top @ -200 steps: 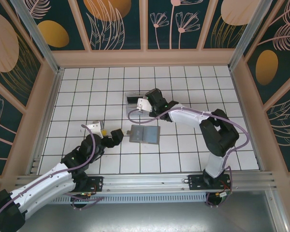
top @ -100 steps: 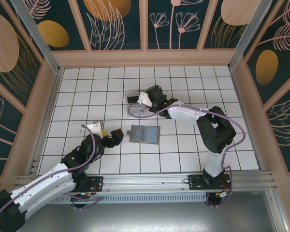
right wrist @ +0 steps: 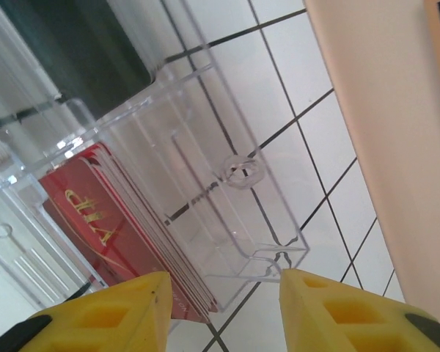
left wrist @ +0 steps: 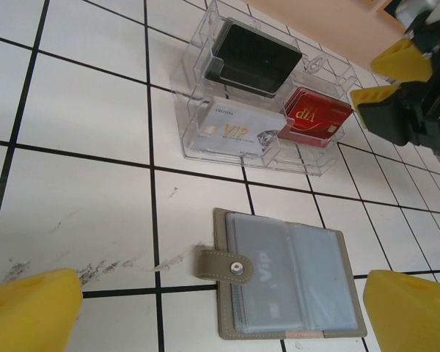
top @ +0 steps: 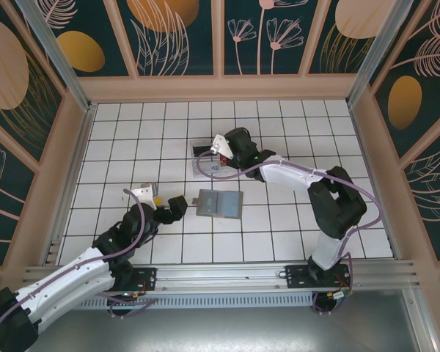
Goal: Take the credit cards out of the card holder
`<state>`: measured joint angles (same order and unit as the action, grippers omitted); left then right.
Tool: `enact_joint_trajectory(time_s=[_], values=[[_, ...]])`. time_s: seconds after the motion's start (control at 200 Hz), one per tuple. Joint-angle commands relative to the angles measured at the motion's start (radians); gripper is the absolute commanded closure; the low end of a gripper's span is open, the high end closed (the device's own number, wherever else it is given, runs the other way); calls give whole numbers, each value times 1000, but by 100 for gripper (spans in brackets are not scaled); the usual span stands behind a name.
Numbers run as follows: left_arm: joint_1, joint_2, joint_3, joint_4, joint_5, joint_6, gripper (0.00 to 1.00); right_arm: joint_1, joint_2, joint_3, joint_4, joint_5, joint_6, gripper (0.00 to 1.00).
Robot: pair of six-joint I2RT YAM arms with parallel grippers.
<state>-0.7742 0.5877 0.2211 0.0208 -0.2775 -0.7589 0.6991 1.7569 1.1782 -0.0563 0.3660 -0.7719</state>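
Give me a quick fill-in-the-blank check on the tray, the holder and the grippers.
1. The tray holds a black card, a white card and a ____ one.
2. The holder is ____, not closed, with a card in it.
3. The ____ gripper is at the tray, jaws apart.
Missing words: red; open; right.

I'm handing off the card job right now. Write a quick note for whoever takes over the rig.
Left gripper: open, empty, beside the card holder, which lies open on the table.
Right gripper: open, empty, over the red card in the clear tray.
Done: red card, white card and black card sit in the tray.
Left: a VIP card is in the holder; pull it, then check other pockets.
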Motion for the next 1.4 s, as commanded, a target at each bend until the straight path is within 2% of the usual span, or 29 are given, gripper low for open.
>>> enact_joint_trajectory(time_s=[0.0, 0.12, 0.3, 0.49, 0.621, 0.761, 0.951, 1.101, 1.391], values=[[3, 10, 12, -12, -6, 8, 1, -9, -92, -16, 3, -14, 162, 57], [3, 50, 24, 5, 15, 9, 2, -17, -181, -44, 16, -60, 382, 59], [3, 135, 51, 61, 66, 3, 3, -37, -337, -170, 47, -220, 761, 62], [3, 249, 105, 96, 125, -8, 10, -36, -466, -365, 113, -310, 1037, 64], [3, 333, 140, 132, 170, -25, 21, -35, -536, -515, 191, -388, 1186, 67], [3, 433, 167, 187, 223, -54, 32, -28, -575, -653, 289, -465, 1273, 66], [1, 557, 204, 242, 272, -83, 46, -2, -569, -776, 377, -454, 1353, 70], [-15, 618, 232, 260, 278, -91, 51, 20, -499, -795, 400, -454, 1378, 75], [-51, 728, 278, 241, 268, -82, 53, 66, -368, -761, 409, -435, 1388, 79]])
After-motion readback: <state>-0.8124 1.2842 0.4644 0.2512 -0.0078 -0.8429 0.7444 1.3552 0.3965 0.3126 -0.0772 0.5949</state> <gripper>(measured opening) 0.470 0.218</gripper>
